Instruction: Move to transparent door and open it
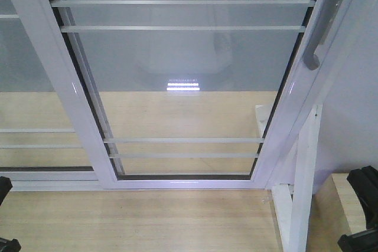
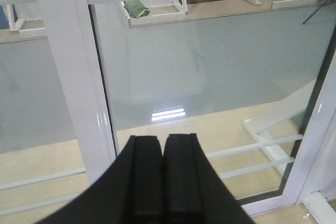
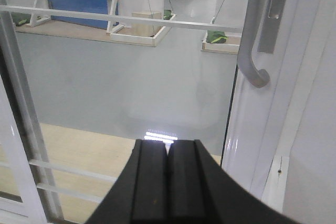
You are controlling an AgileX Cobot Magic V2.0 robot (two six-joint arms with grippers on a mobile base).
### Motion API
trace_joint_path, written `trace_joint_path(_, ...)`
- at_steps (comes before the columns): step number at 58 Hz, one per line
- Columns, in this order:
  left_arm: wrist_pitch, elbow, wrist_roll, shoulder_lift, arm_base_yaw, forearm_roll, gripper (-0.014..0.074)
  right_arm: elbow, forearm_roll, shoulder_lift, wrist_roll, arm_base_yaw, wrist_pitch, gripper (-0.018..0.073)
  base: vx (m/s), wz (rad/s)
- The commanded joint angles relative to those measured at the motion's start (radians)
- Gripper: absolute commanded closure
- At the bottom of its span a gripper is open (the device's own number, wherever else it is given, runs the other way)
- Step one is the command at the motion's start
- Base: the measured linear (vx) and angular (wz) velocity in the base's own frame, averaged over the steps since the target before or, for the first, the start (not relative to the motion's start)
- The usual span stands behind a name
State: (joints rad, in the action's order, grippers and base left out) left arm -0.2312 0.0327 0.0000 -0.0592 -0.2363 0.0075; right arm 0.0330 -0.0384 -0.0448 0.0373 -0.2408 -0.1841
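The transparent door (image 1: 183, 75) fills the front view: clear glass in a white frame with thin white horizontal bars. Its curved grey pull handle (image 1: 322, 25) is on the right stile, also in the right wrist view (image 3: 254, 35) up and to the right of my right gripper (image 3: 168, 148). The right gripper is shut and empty, a short way from the glass. My left gripper (image 2: 163, 142) is shut and empty, facing the door's left stile (image 2: 79, 77) and glass (image 2: 210, 51). Black arm parts show at the lower corners of the front view (image 1: 360, 205).
A second white-framed glass panel (image 1: 29, 87) without a handle stands to the left. A white wall (image 1: 354, 104) and a white frame post (image 1: 304, 175) are at the right. Light wooden floor (image 1: 147, 222) lies below; beyond the glass are white frames and green bags (image 2: 136, 9).
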Motion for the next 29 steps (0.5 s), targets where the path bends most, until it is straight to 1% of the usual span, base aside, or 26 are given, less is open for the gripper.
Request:
trace_joint_path(1, 0.077, 0.006, -0.006, -0.016, -0.003, -0.008, 0.0594, 0.000, 0.001, -0.018, 0.000, 0.003, 0.080, 0.0561, 0.00, 0.00)
trace_joint_path(29, 0.077, 0.006, -0.006, -0.016, -0.003, -0.008, 0.0594, 0.000, 0.001, -0.018, 0.000, 0.003, 0.084, 0.0561, 0.00, 0.00)
